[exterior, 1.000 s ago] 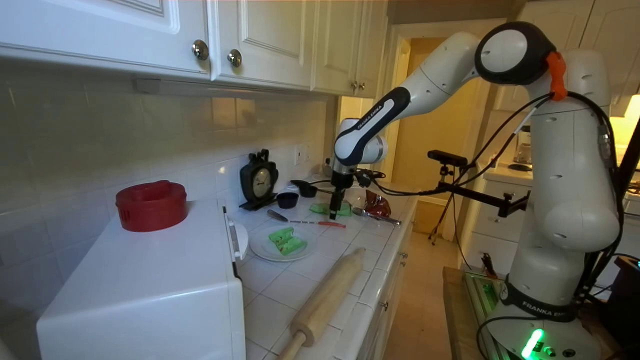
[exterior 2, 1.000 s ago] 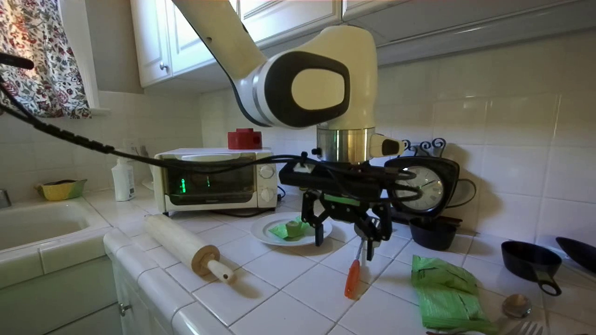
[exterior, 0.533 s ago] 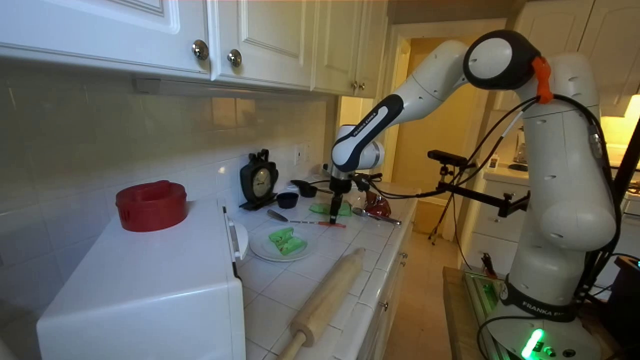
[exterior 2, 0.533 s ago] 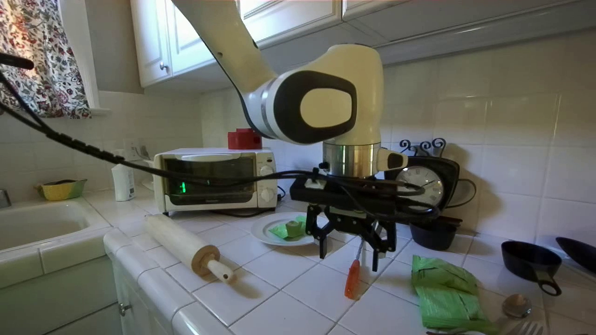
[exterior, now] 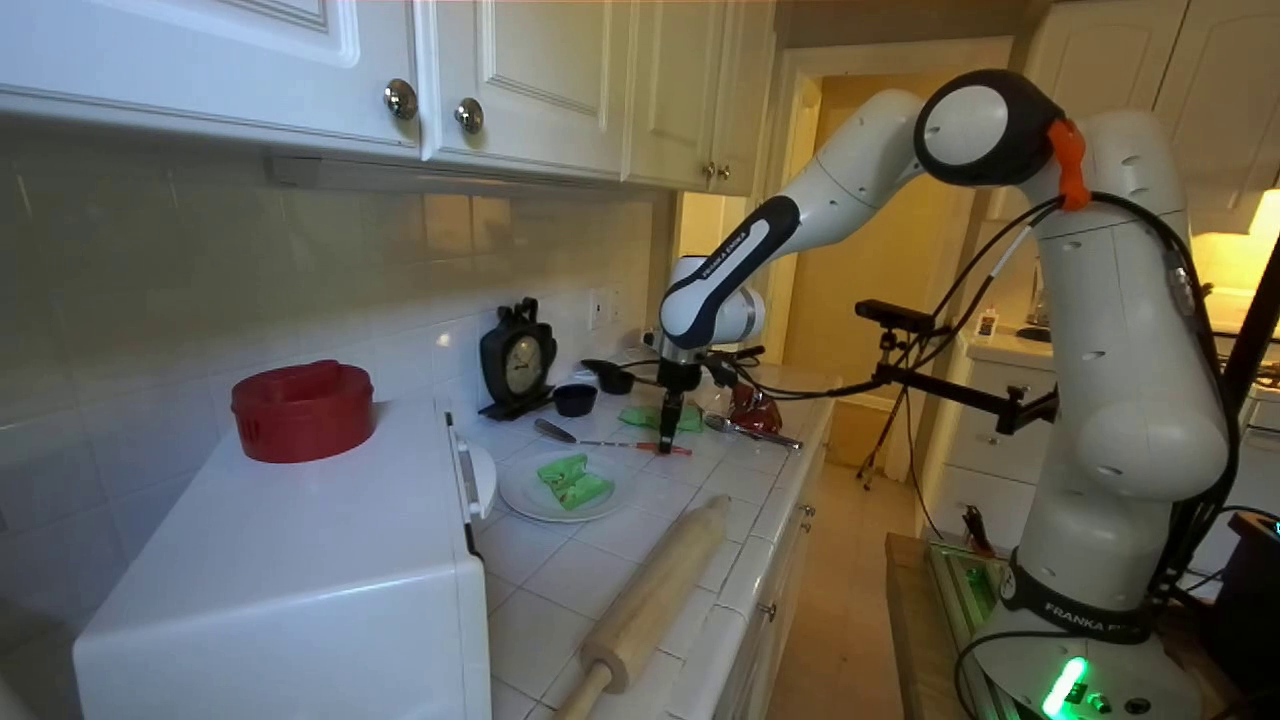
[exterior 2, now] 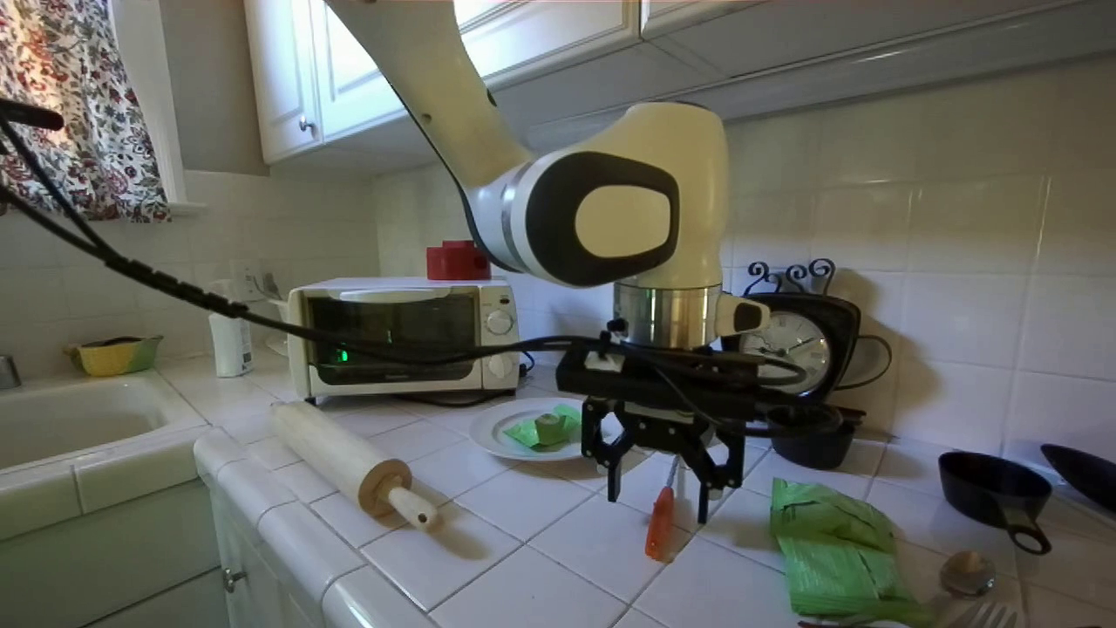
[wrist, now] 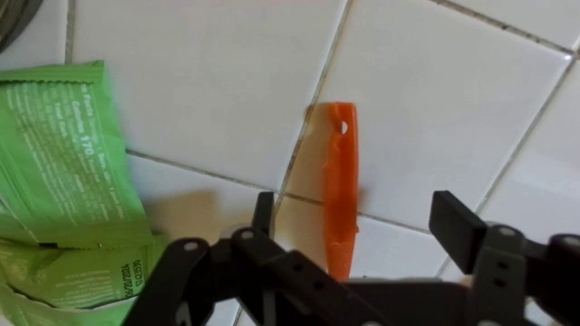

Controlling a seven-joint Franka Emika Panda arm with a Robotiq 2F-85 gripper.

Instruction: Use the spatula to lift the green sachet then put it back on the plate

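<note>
The green sachet (exterior: 575,482) lies on the white plate (exterior: 520,503); in an exterior view the sachet (exterior 2: 545,430) and the plate (exterior 2: 491,439) also show. The spatula lies on the tiles beside the plate. Its blade (exterior: 553,431) points toward the wall, and its orange handle (exterior 2: 660,523) points outward. My gripper (exterior 2: 657,508) is open and empty, pointing down over the handle. In the wrist view the orange handle (wrist: 340,181) runs between the two fingers of the gripper (wrist: 351,208), touching neither. The sachet and plate are out of the wrist view.
A larger green packet (exterior 2: 837,554) lies beside the gripper, also in the wrist view (wrist: 68,167). A rolling pin (exterior 2: 340,458), a toaster oven (exterior 2: 392,340), a clock-faced scale (exterior 2: 789,349), a black cup (exterior 2: 994,493) and a spoon (exterior 2: 968,574) stand or lie around.
My open gripper has come down toward the orange spatula handle, and shifted slightly right in an exterior view. The sachet, plate and spatula have not moved.
</note>
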